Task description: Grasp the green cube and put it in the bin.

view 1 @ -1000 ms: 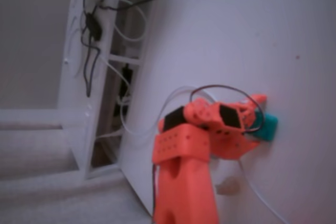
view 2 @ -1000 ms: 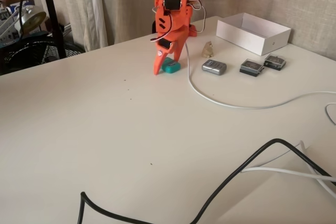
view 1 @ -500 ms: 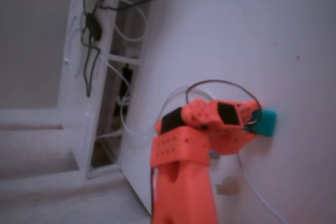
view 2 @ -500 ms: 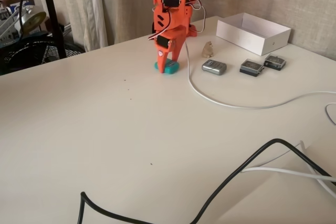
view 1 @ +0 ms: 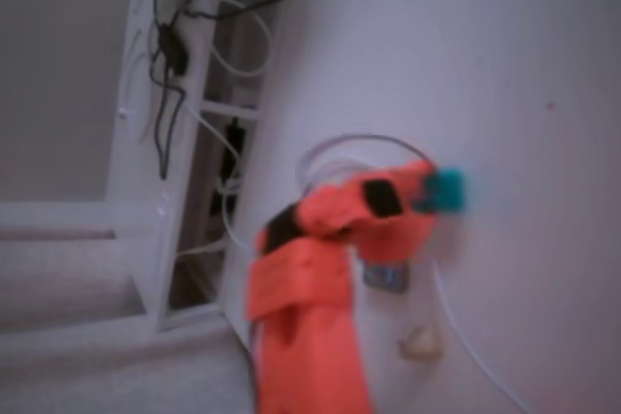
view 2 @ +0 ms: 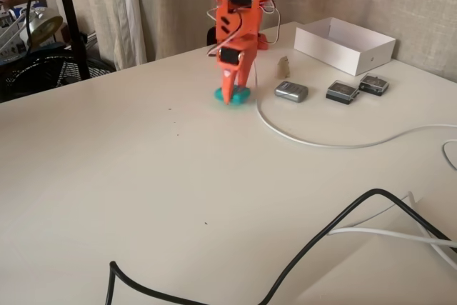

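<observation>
One orange arm stands over a wide white desk (view 2: 143,198), its pincer (view 2: 231,98) pointing down and closed around the green cube (view 2: 237,95). Compared with a second ago, the two fingers, which then stood apart beside the cube, have drawn together on it, and the arm has swung a little; a fixed view is motion-blurred, showing the cube (view 1: 445,189) at the arm's tip. Whether the cube has left the desk surface cannot be told. By my judgement the grasp is made and the carry is beginning.

Toward the desk's far right corner sits the white bin (view 2: 344,45), open-topped, well apart from the cube. Between them lie a white cable (view 2: 300,139), a small tan figure (view 2: 283,68), a grey pad (view 2: 291,91) and two dark pads (view 2: 341,91). The desk is broad and bare to the left, with cables across the front; lifting first should clear the clutter.
</observation>
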You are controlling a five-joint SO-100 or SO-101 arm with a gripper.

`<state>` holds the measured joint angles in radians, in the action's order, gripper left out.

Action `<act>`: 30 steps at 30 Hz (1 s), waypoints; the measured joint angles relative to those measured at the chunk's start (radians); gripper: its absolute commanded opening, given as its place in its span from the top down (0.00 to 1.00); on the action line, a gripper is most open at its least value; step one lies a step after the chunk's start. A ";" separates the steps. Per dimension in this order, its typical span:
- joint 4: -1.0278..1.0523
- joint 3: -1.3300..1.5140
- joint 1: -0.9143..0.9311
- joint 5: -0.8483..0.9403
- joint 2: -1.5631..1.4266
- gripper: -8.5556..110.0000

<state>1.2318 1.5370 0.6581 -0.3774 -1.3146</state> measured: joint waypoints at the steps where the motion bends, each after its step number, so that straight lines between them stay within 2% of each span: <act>1: -0.041 -0.008 -0.020 0.037 -0.032 1.00; 7: -0.169 -0.057 -0.239 0.328 -0.216 1.00; 13: -0.126 -0.135 -0.561 0.603 -0.310 1.00; 16: -0.100 -0.166 -0.675 0.686 -0.328 1.00; 21: -0.049 -0.199 -0.969 0.813 -0.348 1.00; 30: 0.089 -0.195 -1.261 0.867 -0.341 1.00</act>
<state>1.3208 1.3422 -0.6029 0.4893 -1.6552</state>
